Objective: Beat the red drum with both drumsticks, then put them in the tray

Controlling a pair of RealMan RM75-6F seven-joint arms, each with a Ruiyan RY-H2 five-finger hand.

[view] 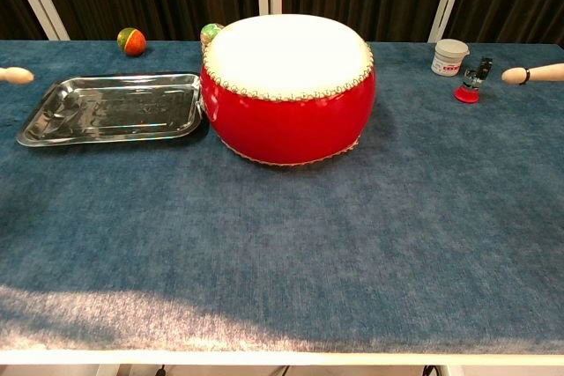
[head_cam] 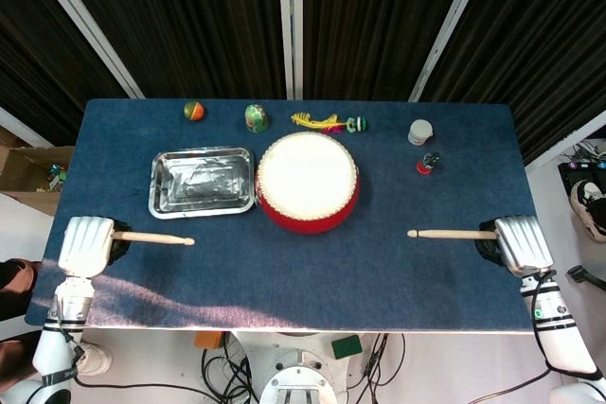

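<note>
Now the left hand (head_cam: 86,245) and right hand (head_cam: 522,242) each grasp a drumstick, left drumstick (head_cam: 154,237) and right drumstick (head_cam: 452,234) pointing inward, flanking the red drum (head_cam: 308,183) beside the metal tray (head_cam: 203,181).

A robot test lab, staged for recording.

We see a table (head_cam: 284,281) under blue cloth set against black pleated curtains (head_cam: 189,16) with white poles, not a lived-in room. Below the table edge we see loose cables (head_cam: 227,366) on a pale floor, and a cardboard box (head_cam: 24,172) at one side.
</note>
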